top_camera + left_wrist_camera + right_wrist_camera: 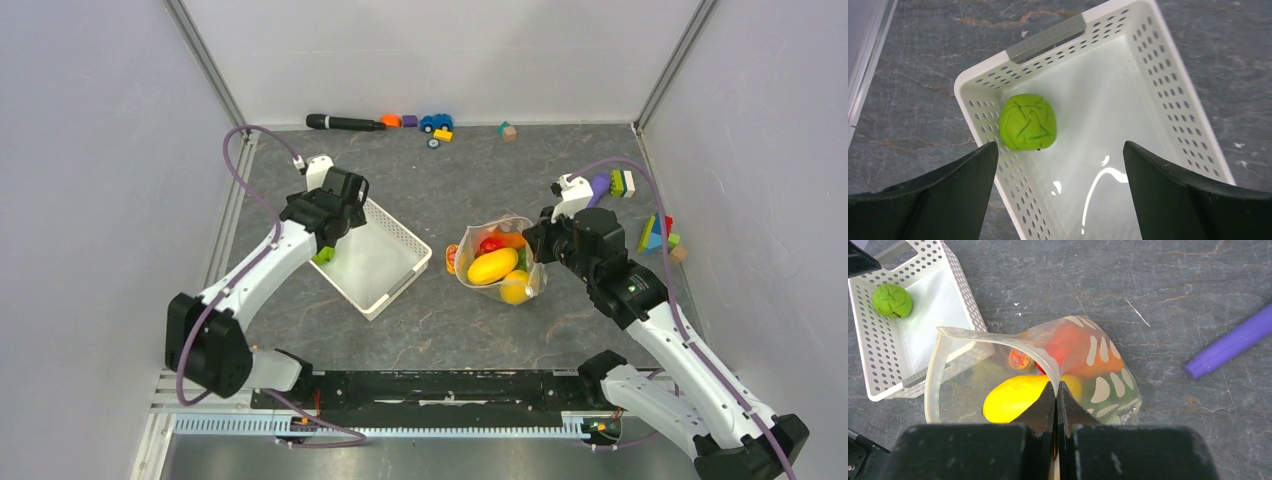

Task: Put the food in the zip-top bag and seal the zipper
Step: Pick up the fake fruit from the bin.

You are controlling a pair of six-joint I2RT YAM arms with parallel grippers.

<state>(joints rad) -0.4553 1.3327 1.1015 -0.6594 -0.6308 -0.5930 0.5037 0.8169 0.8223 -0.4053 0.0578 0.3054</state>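
Currently. Left gripper (pixel 1060 149): jaws set wide, poised over basket (pixel 1168 80) at frame left. Green food (pixel 1028 122) is lodged in the basket's upper-left corner, close to two walls; a straight-down grasp is advised, fingers kept off the rim. Bag (pixel 1108 390), frame centre: mouth is held open by right gripper (pixel 1056 390), pinched tight on its rim; mango (pixel 1013 400) is lodged inside. Gap between basket and bag is judged enough for the carry.

I'm looking at a dark grey, stone-veined table (pixel 480 330), pale lilac-grey walls (pixel 90 150) on three sides, metal posts (pixel 205 60) at its far corners.
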